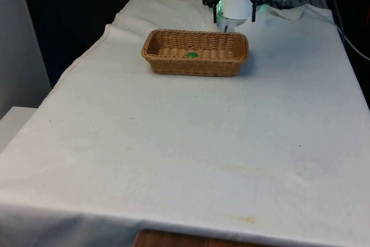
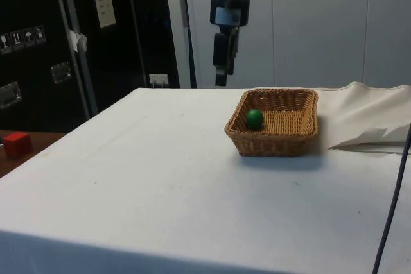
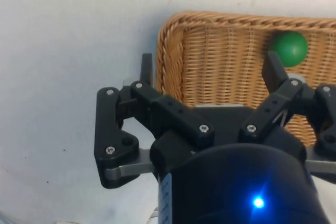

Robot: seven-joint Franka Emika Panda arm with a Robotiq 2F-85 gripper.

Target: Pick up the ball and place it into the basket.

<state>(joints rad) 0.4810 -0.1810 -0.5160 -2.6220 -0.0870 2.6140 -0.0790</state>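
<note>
In the wrist view the black gripper (image 3: 209, 74) is seen from above, with its two fingers (image 3: 146, 67) spread wide apart and nothing held between them. One finger is placed over the white cloth (image 3: 68, 40), just outside the rim of the wicker basket (image 3: 226, 61); the other finger is placed over the inside of the basket. The green ball (image 3: 290, 47) is lying on the woven floor of the basket, near one of its walls — it appears close to the tip of the second finger, but the finger is well above it and not touching it.
</note>
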